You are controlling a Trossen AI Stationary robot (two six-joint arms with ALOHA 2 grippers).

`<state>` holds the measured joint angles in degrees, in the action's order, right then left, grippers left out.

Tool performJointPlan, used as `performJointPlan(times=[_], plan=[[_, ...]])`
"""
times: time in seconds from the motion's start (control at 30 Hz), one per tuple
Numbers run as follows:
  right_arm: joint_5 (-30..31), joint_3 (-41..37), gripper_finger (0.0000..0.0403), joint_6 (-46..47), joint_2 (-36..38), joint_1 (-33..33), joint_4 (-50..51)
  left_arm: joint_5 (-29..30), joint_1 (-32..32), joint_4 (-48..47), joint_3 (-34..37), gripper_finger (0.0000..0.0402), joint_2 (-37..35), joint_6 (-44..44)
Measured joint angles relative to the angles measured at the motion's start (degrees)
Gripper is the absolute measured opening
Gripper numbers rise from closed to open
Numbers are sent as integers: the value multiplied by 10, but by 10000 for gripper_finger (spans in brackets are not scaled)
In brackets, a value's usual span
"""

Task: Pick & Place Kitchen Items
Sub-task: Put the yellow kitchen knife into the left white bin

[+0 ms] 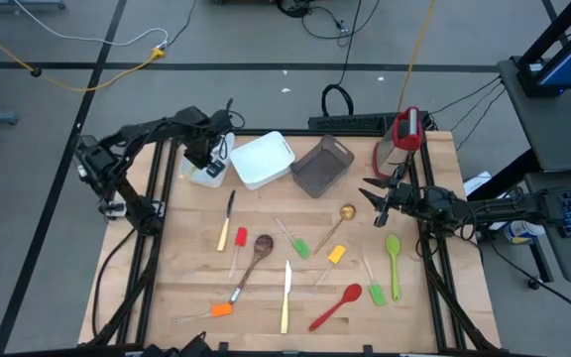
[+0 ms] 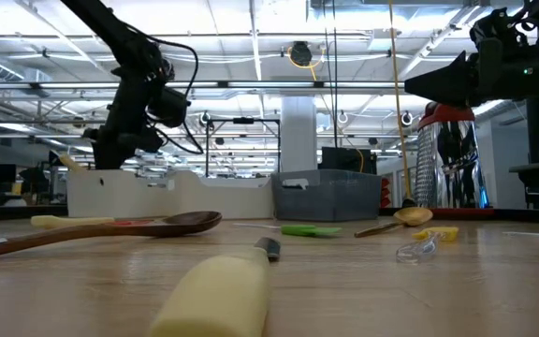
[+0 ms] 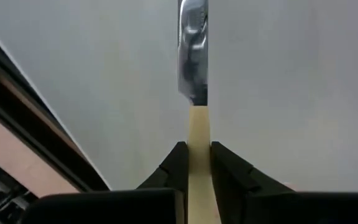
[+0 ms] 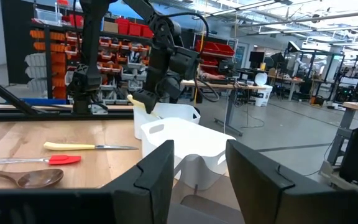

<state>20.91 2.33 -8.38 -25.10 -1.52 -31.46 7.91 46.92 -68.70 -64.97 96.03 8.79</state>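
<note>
Left gripper (image 3: 198, 163) pinches a pale-handled knife (image 3: 193, 74), blade down inside a white bin (image 1: 206, 171) | second white bin (image 1: 262, 159), grey bin (image 1: 323, 165) alongside | utensils (image 1: 287, 295) scattered mid-table | right gripper (image 1: 377, 201) hovers, fingers apart, empty.

Utensils (image 1: 287, 266) before bins (image 1: 262, 160), prob.

Grey floor (image 1: 87, 30), red shelving bins (image 4: 55, 37), ceiling strip lights (image 2: 251, 37)
</note>
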Motion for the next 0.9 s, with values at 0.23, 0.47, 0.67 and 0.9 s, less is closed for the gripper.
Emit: performJointPlan(times=[0.23, 0.47, 0.67, 0.9], plan=[[0, 0, 141, 1, 0, 0, 0, 40, 0, 22, 2, 85, -4, -3], [0, 0, 141, 0, 0, 0, 0, 80, 0, 51, 2, 106, -5, -16], [0, 0, 141, 2, 0, 0, 0, 82, -2, 30, 1, 94, -5, -7], [0, 0, 141, 2, 0, 0, 0, 88, -33, -17, -21, 80, -33, 29]])
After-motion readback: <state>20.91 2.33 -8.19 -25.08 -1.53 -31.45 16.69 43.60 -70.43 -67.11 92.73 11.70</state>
